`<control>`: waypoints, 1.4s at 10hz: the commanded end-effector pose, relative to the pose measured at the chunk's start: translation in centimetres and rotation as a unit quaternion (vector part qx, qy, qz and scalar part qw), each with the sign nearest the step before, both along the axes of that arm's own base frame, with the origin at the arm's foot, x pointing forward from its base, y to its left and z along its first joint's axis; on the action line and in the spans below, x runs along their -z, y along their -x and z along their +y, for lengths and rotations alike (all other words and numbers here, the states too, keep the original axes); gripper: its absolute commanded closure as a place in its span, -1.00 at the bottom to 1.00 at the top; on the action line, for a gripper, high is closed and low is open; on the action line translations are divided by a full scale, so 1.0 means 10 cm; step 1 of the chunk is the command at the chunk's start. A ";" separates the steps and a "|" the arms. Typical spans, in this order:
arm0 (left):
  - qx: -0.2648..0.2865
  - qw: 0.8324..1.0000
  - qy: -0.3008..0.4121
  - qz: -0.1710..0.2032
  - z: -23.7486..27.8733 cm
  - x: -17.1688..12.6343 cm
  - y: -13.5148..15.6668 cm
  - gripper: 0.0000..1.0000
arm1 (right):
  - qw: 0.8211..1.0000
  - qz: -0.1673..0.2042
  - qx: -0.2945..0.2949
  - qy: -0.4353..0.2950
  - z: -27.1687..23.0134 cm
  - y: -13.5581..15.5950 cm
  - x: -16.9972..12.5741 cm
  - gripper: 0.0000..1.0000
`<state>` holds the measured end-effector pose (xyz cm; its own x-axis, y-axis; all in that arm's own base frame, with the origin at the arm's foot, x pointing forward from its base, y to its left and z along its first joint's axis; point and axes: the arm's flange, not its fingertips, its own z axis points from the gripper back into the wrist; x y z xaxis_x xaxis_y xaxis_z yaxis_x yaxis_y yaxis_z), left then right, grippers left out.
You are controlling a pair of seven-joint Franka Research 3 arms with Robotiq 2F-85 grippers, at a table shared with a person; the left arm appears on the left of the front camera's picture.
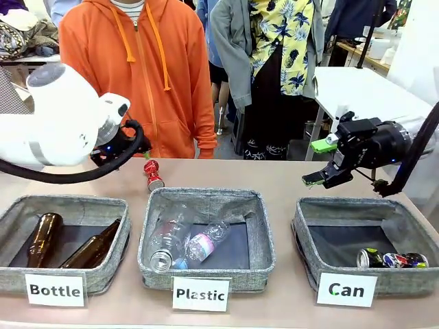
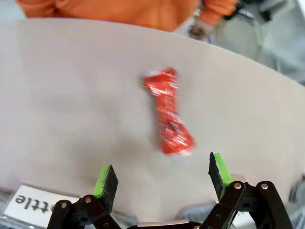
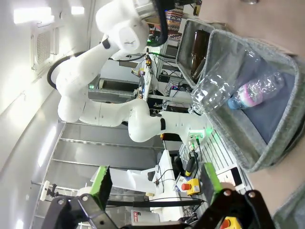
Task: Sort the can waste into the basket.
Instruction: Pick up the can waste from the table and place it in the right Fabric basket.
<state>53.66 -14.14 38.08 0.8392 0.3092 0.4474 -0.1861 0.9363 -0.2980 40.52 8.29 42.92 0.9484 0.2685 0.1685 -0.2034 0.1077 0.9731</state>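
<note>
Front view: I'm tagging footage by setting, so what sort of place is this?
Probably a robotics lab's waste-sorting demo: labelled fabric baskets like the Can basket, a white robot arm, and a person in orange watching across the table.

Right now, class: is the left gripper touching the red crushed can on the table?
Apart. In the left wrist view the left gripper has open jaws, and bare table shows between its green pads and the red can.
</note>
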 end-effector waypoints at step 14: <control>0.015 0.982 -0.080 0.170 -0.65 0.60 -1.18 -1.00 | 1.000 -0.006 -0.007 0.000 -0.01 0.00 -0.03 -1.00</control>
